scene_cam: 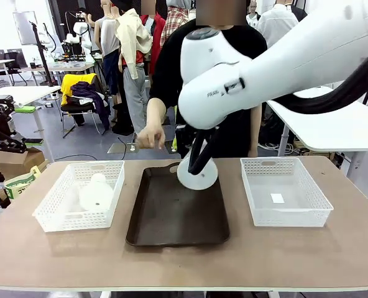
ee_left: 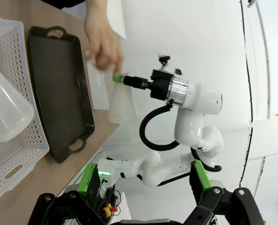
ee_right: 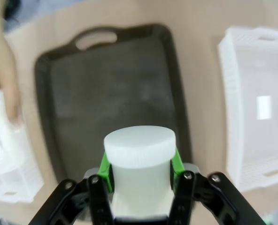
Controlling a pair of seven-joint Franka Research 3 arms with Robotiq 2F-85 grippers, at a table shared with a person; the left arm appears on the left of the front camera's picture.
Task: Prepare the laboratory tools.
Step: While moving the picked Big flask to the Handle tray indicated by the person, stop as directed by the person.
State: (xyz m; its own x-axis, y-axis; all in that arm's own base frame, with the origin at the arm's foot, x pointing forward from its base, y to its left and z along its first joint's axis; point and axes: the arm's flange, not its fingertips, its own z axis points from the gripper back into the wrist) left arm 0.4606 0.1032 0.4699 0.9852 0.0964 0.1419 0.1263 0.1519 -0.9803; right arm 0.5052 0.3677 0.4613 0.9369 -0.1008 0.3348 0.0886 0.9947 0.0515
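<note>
The tan surface (scene_cam: 184, 261) carries a dark brown handled tray (scene_cam: 171, 217) at its middle and a white lattice basket (scene_cam: 66, 220) toward its left edge. The left pincer (ee_left: 143, 180) hangs spread wide and empty. In the basket sits the first flask (scene_cam: 96, 191), frosted and conical; I cannot tell its tilt. Over the tray's far end, the right pincer (ee_right: 140, 166) is clamped on the neck of the second flask (scene_cam: 196, 175). Its long axis is tipped, with the round flat base facing the near edge and the neck toward the far edge. A person's hand (scene_cam: 150, 135) hovers close by the neck.
</note>
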